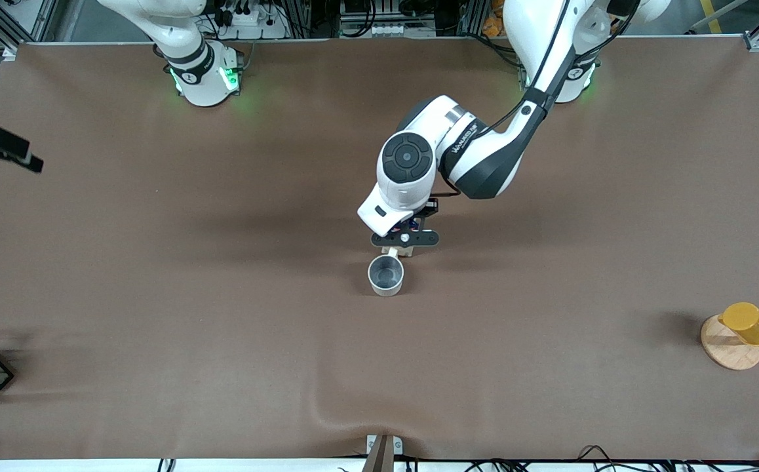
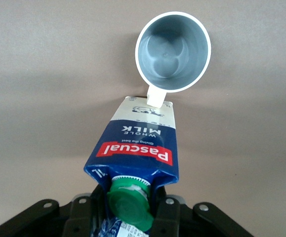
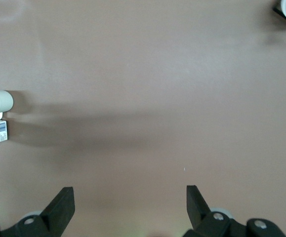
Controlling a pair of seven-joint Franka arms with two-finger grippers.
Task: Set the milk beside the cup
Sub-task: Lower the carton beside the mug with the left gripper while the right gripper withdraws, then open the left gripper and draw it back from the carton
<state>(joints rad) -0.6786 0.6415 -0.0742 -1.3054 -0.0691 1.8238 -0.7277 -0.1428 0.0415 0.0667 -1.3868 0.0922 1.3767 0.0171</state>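
1. Two arms are in play, but only the left one is working; I see its gripper (image 1: pixel 404 237) low over the middle of the counter (image 1: pixel 156 275), just above the cup's handle side.
2. Its fingers (image 2: pixel 165 213) pinch the milk (image 2: pixel 139 148) near the top, by the green cap (image 2: pixel 130 203). The carton's base looks to be at or just above the counter, right beside the cup (image 2: pixel 173 52), close to the handle (image 2: pixel 155 96); I cannot tell whether it touches down yet.
3. In the front view the cup (image 1: pixel 386 275) stands upright, a little nearer the camera than the carton (image 1: pixel 398 251).
4. The right gripper (image 3: pixel 130 207) waits high over bare counter toward its own end, fingers (image 3: pixel 61 207) spread and holding nothing.
5. My judgement: this is the placing step, nearly finished. Next I should confirm the carton stands flat, spread the left fingers gently, then lift straight up so I nudge neither carton nor handle.
6. A yellow cup (image 1: pixel 750 323) on a wooden mug stand hangs well apart at the left arm's end.
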